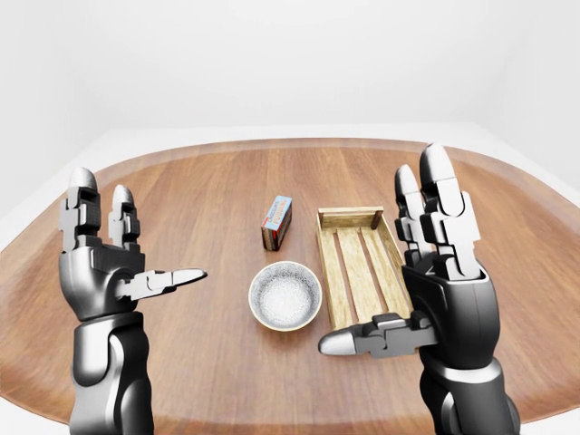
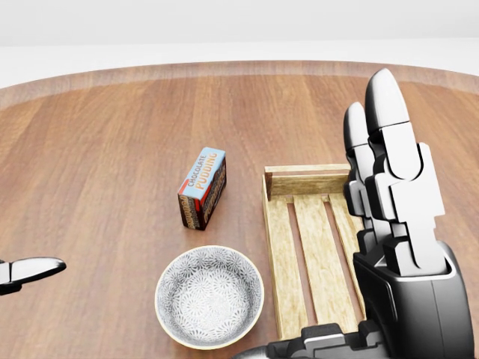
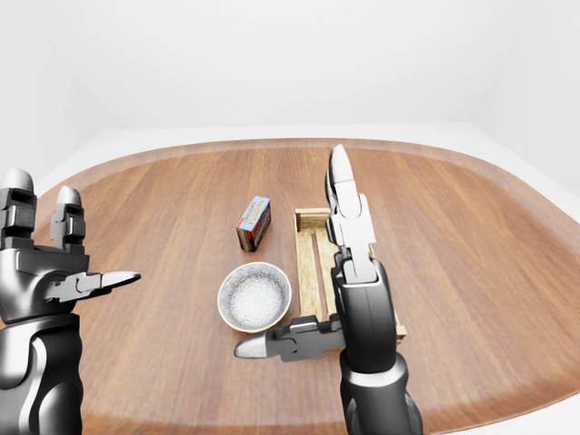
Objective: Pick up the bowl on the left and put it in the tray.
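A round wooden bench fills the left-eye view, with white walls behind it. Near the middle sits a small bowl with a pale rim and a speckled grey inside, upright and empty. Just to its right lies a slatted wooden tray, also empty, close to the bowl but not touching it. Above the bowl in the view, a chocolate pudding box stands on its long edge, apart from both.

The left hand is raised at the left, fingers spread and pointing up, thumb pointing toward the bowl, holding nothing. The right hand is raised at the right, fingers spread upward, thumb stretched left, partly covering the tray's right side, holding nothing.
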{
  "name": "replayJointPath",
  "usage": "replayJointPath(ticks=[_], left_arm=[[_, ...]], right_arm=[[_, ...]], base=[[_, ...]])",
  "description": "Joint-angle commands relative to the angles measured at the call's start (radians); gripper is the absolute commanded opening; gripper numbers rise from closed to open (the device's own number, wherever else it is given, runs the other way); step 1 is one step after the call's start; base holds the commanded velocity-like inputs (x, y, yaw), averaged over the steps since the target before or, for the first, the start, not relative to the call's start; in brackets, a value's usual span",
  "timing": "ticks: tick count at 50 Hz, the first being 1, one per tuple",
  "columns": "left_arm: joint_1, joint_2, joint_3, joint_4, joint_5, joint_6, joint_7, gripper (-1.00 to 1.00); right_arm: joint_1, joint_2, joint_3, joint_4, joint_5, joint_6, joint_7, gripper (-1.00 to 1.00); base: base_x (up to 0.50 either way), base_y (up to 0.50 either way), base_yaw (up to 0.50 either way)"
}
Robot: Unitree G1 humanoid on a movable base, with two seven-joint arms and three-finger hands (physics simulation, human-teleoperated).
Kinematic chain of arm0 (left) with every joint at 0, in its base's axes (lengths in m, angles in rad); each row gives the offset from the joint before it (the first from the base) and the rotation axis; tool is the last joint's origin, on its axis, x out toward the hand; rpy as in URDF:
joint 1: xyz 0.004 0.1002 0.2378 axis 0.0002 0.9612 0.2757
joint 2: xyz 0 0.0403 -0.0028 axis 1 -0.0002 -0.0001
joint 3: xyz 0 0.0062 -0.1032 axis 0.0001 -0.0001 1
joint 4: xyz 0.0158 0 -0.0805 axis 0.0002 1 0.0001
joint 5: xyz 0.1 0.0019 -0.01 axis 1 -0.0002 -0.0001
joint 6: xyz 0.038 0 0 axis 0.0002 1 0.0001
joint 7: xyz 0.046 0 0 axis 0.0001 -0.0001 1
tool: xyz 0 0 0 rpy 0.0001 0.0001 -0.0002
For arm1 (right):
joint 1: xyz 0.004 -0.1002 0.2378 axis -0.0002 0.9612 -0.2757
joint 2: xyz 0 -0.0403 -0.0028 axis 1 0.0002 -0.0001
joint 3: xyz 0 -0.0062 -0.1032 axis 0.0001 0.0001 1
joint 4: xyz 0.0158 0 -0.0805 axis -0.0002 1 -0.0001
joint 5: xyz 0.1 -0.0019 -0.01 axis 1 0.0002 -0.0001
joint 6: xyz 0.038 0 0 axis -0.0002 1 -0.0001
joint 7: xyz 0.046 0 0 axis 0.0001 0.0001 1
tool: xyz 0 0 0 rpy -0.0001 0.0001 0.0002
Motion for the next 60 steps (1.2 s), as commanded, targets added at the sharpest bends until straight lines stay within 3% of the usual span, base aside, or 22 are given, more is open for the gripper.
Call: replayJointPath(ticks=[1,15,31,50,51,52,60], left_arm=[[0.004,-0.001,0.004,-0.012,-0.003,0.0,0.0,1.0],[0.005,-0.003,0.003,-0.01,0.0,0.0,-0.005,1.0],[0.002,-0.002,0.002,-0.003,-0.001,0.0,-0.004,1.0],[-0.004,0.005,0.008,0.005,-0.009,0.0,0.002,1.0],[-0.001,0.006,0.012,-0.002,-0.013,0.0,0.0,1.0],[-0.001,0.005,0.012,-0.003,-0.013,0.0,0.0,1.0],[0.0,0.004,0.013,-0.007,-0.013,0.0,0.0,1.0]], right_arm=[[-0.003,-0.012,0.06,0.011,-0.051,0.0,-0.013,1.0],[0.0,-0.043,0.2,0.108,-0.257,0.0,0.0,1.0],[-0.021,-0.019,0.29,0.248,-0.481,0.0,0.046,1.0],[-0.065,0.044,0.265,0.507,-0.695,0.0,0.153,1.0],[-0.127,0.07,0.238,0.736,-0.727,0.0,0.129,1.0],[-0.127,0.079,0.229,0.755,-0.739,0.0,0.132,1.0],[-0.108,0.102,0.2,0.765,-0.77,0.0,0.161,1.0]], base=[[0.0,0.0,0.0],[0.0,0.0,0.0],[0.0,0.0,0.0],[0.0,0.0,0.0],[0.0,0.0,0.0],[0.0,0.0,0.0],[0.0,0.0,0.0]])
